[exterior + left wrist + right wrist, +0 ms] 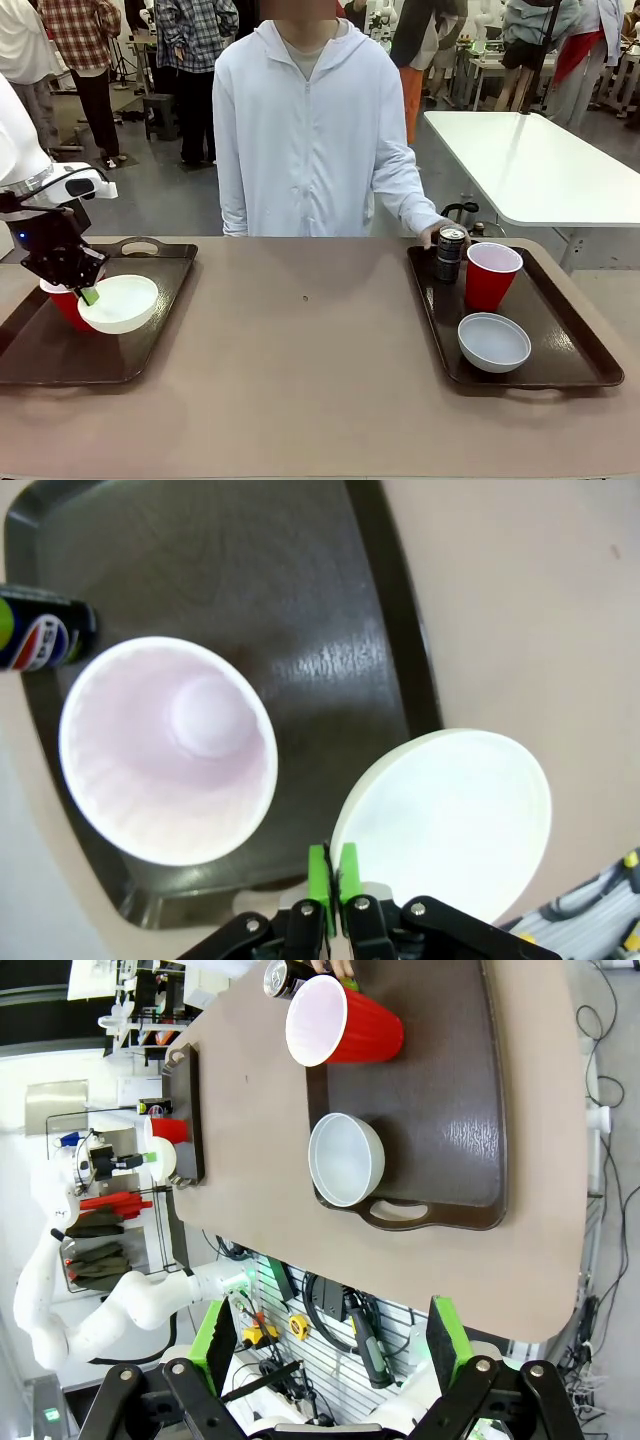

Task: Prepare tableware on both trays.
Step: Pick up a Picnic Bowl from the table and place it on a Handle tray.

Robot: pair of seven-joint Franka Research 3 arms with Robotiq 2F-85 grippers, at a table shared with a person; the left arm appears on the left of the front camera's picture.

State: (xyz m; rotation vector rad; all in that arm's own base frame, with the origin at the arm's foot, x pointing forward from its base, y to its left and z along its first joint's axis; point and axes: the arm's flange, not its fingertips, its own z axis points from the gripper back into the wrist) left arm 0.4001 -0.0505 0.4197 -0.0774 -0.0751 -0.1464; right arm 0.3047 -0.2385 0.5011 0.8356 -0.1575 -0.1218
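Bowl point(119, 303) rim is pinched in my left gripper point(334, 880), tilted over the left tray point(40, 358) beside the red cup point(168, 750); I should level it before releasing. My right gripper point(330, 1345) hangs spread, empty.

A brown desk point(320, 380) spans the scene. Directly on it lie two dark brown trays with raised rims and cut-out handles: the left tray point(40, 355) at nine o'clock, the right tray point(570, 350) at three o'clock, well apart. Bare desk surface lies between them.
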